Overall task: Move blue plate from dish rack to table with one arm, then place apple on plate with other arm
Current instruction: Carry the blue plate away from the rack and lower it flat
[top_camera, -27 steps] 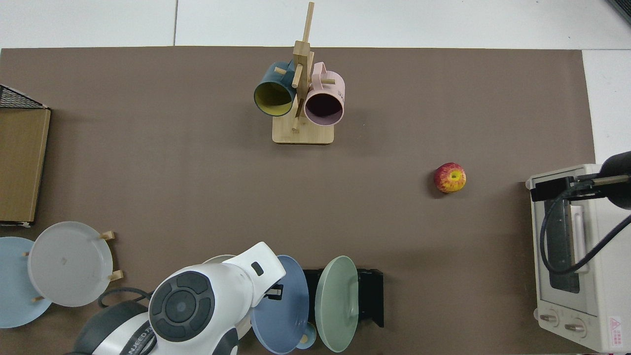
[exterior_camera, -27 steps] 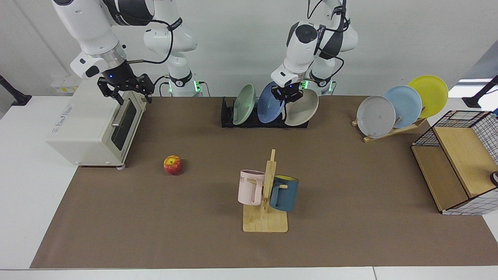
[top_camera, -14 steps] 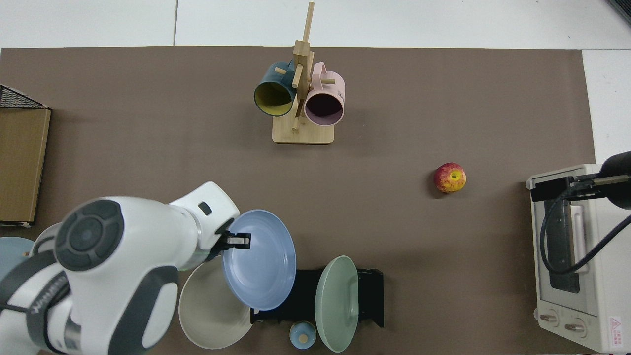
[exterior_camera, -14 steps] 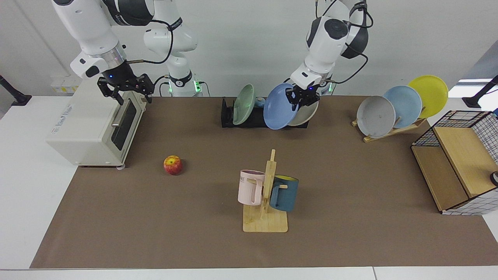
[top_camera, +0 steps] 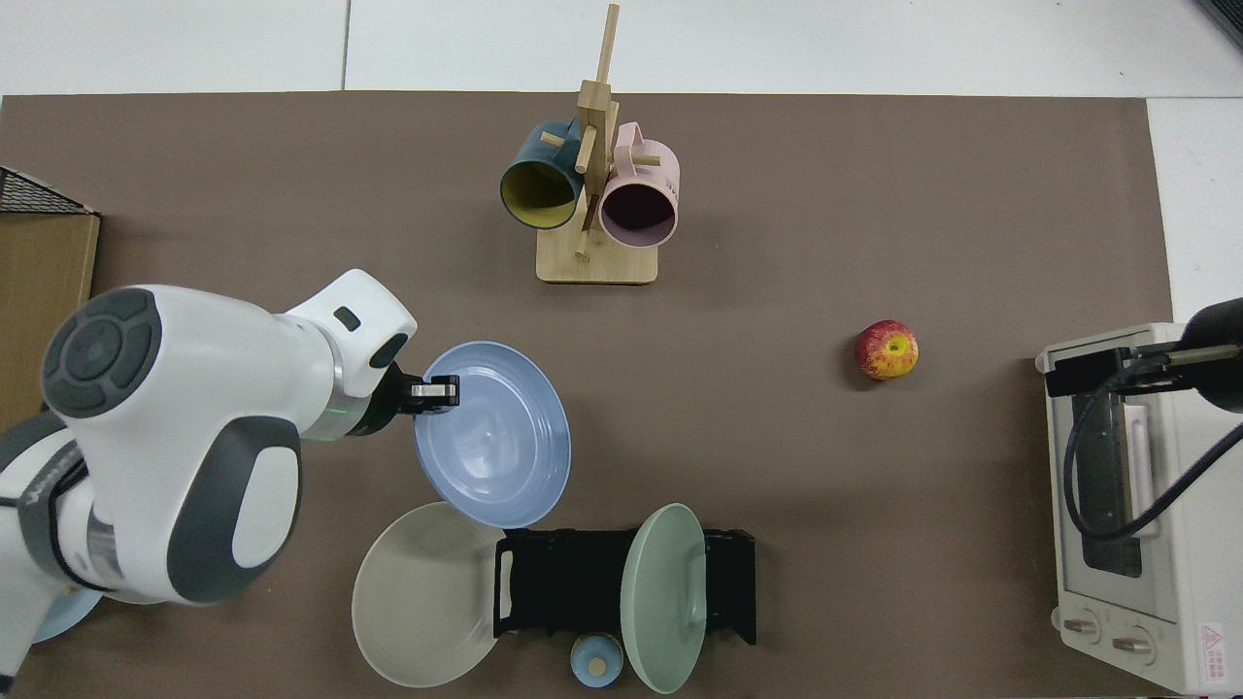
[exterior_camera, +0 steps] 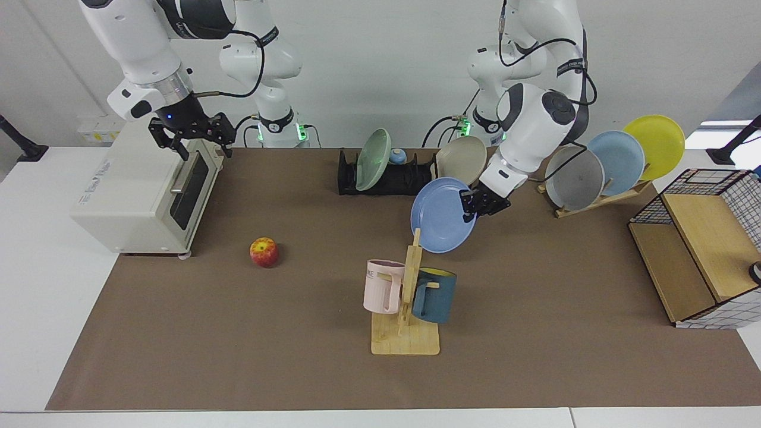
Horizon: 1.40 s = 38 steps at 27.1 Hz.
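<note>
The table (exterior_camera: 535,356) bears the dish rack (exterior_camera: 410,178); clear of it, the left gripper (exterior_camera: 483,202) pinches the blue plate (exterior_camera: 440,215) aloft. The right gripper (exterior_camera: 191,135) waits, fingers spread, over the toaster oven (exterior_camera: 142,190); the apple (exterior_camera: 264,252) lies on the mat

Two matching robot arms with glossy white rounded shells and dark grey to black joint sections. Each ends in a small black two-finger hand: the left hand (exterior_camera: 483,201), the right hand (exterior_camera: 191,134). Loose black cables loop along both arms. A silver metal ring sits above each wrist. Green lights glow at the bases, and a tiny blue light shows near the right wrist.
</note>
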{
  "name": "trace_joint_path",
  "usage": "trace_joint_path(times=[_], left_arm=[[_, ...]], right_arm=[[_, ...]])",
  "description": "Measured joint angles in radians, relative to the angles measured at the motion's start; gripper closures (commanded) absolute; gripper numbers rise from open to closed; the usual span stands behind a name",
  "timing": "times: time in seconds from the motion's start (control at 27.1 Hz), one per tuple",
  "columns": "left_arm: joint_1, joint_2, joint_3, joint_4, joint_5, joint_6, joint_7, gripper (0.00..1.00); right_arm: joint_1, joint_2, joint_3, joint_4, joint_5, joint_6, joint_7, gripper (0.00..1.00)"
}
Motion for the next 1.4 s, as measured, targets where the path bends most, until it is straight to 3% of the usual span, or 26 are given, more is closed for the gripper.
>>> trace_joint_path(times=[0.26,0.41,0.44,0.55,0.7,0.81,1.25,1.4], left_arm=[[-0.012,0.048,-0.009,-0.003,0.000,0.027,0.000,1.00],[-0.051,0.060,-0.015,-0.016,0.000,0.049,-0.005,1.00],[-0.063,0.061,-0.015,-0.023,0.000,0.062,-0.010,0.96],[-0.092,0.063,-0.017,-0.040,0.000,0.093,-0.016,0.56],[-0.114,0.063,-0.018,-0.047,0.000,0.103,-0.017,0.25],[-0.117,0.063,-0.018,-0.049,0.001,0.104,-0.017,0.10],[-0.113,0.063,-0.004,-0.038,0.015,0.103,-0.017,0.08],[-0.099,0.054,0.009,0.002,0.088,0.047,-0.017,0.01]], right_arm=[[0.000,0.000,0.000,0.000,0.000,0.000,0.000,0.00],[0.000,0.000,0.000,0.000,0.000,0.000,0.000,0.00],[0.000,0.000,0.000,0.000,0.000,0.000,0.000,0.00],[0.000,0.000,0.000,0.000,0.000,0.000,0.000,0.00],[0.000,0.000,0.000,0.000,0.000,0.000,0.000,0.00],[0.000,0.000,0.000,0.000,0.000,0.000,0.000,0.00],[0.000,0.000,0.000,0.000,0.000,0.000,0.000,0.00],[0.000,0.000,0.000,0.000,0.000,0.000,0.000,0.00]])
